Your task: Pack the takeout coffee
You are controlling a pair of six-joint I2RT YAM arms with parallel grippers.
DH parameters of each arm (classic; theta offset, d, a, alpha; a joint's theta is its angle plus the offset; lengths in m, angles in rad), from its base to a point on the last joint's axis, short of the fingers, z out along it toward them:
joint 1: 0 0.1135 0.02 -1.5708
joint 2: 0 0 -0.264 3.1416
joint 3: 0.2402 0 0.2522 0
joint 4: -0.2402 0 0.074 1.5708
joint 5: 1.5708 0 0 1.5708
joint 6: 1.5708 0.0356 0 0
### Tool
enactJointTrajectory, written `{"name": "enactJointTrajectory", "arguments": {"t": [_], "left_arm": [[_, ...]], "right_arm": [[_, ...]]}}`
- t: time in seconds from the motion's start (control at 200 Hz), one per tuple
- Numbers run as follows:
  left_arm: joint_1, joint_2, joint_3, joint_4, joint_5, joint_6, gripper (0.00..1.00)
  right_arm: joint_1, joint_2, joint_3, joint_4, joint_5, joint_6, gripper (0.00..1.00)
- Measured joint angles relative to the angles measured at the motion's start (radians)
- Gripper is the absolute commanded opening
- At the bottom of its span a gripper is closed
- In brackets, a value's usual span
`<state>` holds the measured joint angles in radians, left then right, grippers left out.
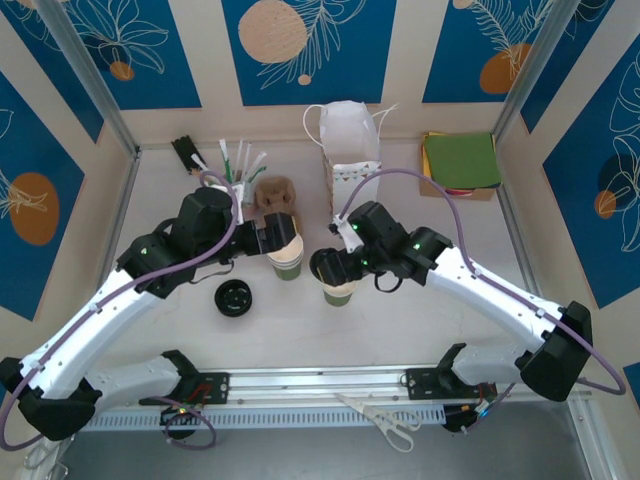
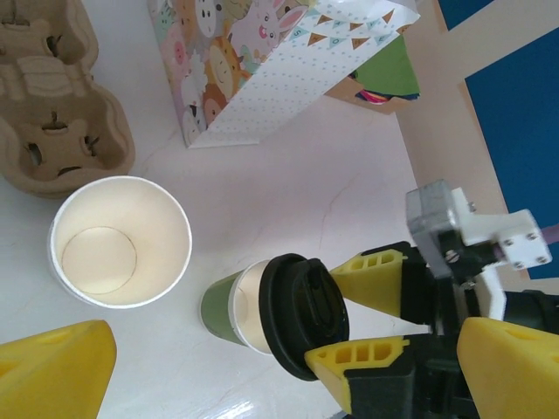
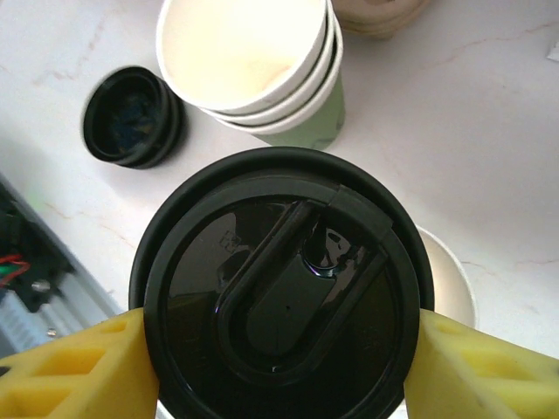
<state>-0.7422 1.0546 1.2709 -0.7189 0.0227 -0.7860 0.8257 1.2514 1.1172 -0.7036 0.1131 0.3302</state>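
Capping of takeout coffee (image 1: 340,293), mid-table
Pinching black lid (image 3: 279,297) by rim in right gripper (image 3: 279,367), tilted over green cup (image 2: 218,307) standing at 6 o'clock from white bag (image 1: 348,140); spreading left gripper (image 1: 283,238) wide by cup stack (image 1: 287,262). Probably handling light, thin-walled, crushable: gripping gently under lid rim.

1. Legible text, brands, numbers and signs: none can be read in any view.
2. The tall white paper bag (image 2: 288,70) standing on the bench carries a print of cartoon animals, dots and bunting flags. It is picture print, with no lettering that can be made out.
3. The round black plastic lid (image 3: 279,288) bears faint raised moulding marks near its recess, too small and glossy to read.
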Motion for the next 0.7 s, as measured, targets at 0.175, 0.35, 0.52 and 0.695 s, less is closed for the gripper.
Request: {"name": "enactJointTrajectory", "arguments": {"t": [0.175, 0.35, 0.52, 0.695], "left_arm": [[-0.001, 0.0, -0.012, -0.003, -0.002, 0.0, 1.0], [-0.001, 0.001, -0.013, -0.004, -0.002, 0.0, 1.0], [-0.001, 0.008, -0.013, -0.005, -0.002, 0.001, 1.0], [-0.001, 0.026, -0.013, -0.007, -0.002, 0.003, 1.0]], "right_arm": [[0.042, 0.026, -0.039, 0.0, 0.09, -0.025, 0.65], [0.055, 0.03, -0.068, 0.0, 0.146, -0.035, 0.65], [0.056, 0.03, -0.084, 0.007, 0.175, -0.038, 0.65], [0.065, 0.042, -0.086, 0.008, 0.195, -0.042, 0.65]]}}
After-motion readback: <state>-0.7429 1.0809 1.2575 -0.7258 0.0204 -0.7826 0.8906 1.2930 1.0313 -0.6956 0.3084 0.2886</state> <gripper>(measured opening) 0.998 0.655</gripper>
